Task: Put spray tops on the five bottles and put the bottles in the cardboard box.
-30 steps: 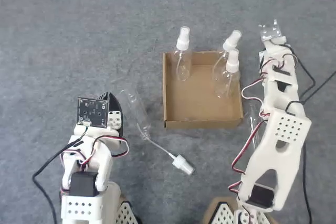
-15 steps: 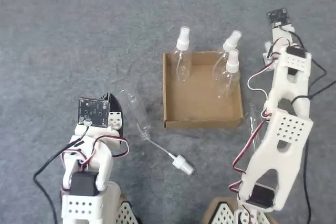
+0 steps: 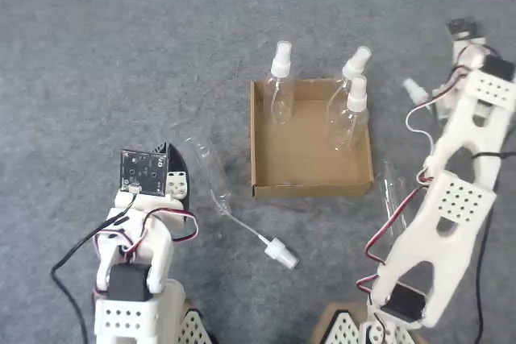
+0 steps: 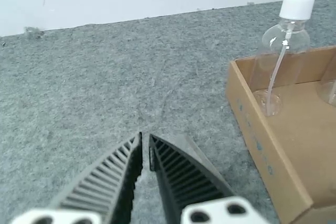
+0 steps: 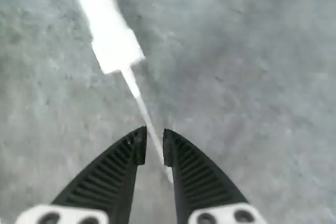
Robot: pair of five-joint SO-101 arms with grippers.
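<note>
Fingers: right fingers (image 5: 137, 149) are clamped to a slit on the thin tube of a spray top (image 5: 107, 30), whose white head is blurred just ahead of the tips; left fingers (image 4: 131, 156) are pressed nearly together with nothing between them, raised over the desk (image 4: 79, 77).
Contact: whether the spray top touches the desk cannot be told.
Open bottle (image 3: 208, 168): lies on its side just beside the left fingers, left of the cardboard box (image 3: 313, 189).
Second spray top (image 3: 283, 254): lies on the desk nearer the arms' bases, its tube running to the bottle's mouth; whether it enters is unclear.
Capped bottles (image 3: 280, 90): three stand upright in the box's far half, one at the left and two close together at the right.
Faint bottle (image 3: 389, 187): clear, lies right of the box, partly hidden by the right arm.
</note>
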